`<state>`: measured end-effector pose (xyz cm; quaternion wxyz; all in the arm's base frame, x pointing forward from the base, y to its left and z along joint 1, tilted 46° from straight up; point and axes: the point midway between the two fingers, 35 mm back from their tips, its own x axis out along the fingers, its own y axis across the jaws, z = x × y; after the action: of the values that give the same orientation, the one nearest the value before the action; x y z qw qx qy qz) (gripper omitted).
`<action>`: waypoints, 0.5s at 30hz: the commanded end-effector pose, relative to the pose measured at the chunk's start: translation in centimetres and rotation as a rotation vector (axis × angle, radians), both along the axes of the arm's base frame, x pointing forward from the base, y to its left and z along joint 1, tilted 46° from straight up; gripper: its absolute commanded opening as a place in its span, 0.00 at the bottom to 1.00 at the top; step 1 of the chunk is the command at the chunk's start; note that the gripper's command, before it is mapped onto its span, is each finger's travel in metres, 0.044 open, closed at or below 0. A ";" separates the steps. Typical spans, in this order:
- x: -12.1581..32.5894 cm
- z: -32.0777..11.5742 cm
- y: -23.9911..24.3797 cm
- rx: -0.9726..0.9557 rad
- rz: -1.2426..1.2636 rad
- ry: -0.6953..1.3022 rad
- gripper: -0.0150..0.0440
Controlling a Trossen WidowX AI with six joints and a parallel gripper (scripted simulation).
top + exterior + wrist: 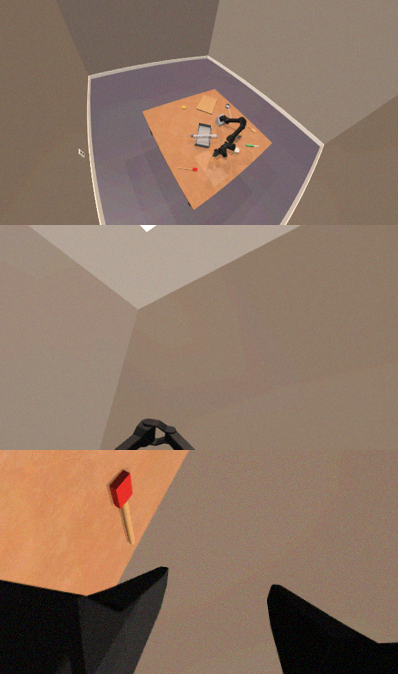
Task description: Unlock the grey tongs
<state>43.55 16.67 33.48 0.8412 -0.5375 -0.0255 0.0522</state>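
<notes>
The grey tongs (209,136) lie across the roasting tin (205,124), their ends reaching past its two long sides. The wooden board (207,104) lies flat near the back of the table. My gripper (214,155) (219,584) is partly open, with nothing between its fingers. In the top view it hangs over the table in front of the tin, to the right of the red-headed tool, away from the tongs. The wrist view shows neither the tongs nor the board. The lock on the tongs is too small to make out.
A red-headed tool (195,169) (121,489) lies near the table's left edge. A yellow disc (183,107) is left of the board, a ladle (228,106) right of it. A green-handled tool (250,145) and a white round thing (236,150) are near the arm. The exterior view shows only part of the arm.
</notes>
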 end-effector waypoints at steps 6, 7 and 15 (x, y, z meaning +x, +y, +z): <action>4.1 -10.8 -6.3 -0.413 0.210 0.317 0.69; 4.3 -12.3 -7.5 -0.435 0.237 0.358 0.69; 1.2 -22.1 -16.0 -0.455 0.564 0.600 0.69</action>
<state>46.46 3.91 13.97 0.6298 -0.6713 0.0933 0.3796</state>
